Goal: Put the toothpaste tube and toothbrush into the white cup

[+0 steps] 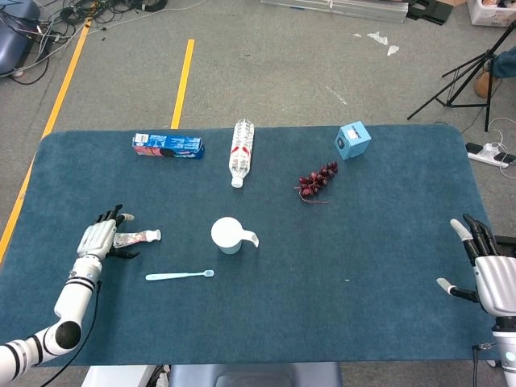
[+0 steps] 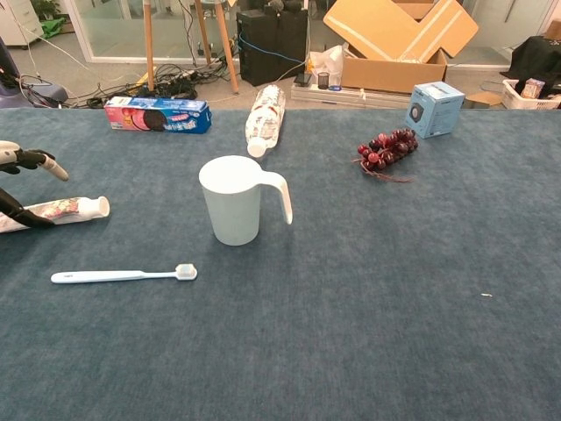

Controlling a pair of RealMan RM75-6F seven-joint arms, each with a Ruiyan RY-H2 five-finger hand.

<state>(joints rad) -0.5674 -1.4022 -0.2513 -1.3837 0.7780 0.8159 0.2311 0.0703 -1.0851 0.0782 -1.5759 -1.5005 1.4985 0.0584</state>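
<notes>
Blue worktop: my left robot hand hangs open over the tube's tail, its long axis pointing right toward the cup; right robot hand open, well apart.

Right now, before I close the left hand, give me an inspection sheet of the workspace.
Surface: blue felt table, flat.
Job's things: patterned toothpaste tube lying flat; light-blue toothbrush lying flat; white handled cup upright.
Clutter: clear plastic bottle, blue cookie box, dark red grapes, small blue carton.
Hands: left hand over the tube's tail, grip unclear; right hand open, holding nothing.
Cables: on floor beyond table.
Surroundings: cardboard box, tripod.
</notes>
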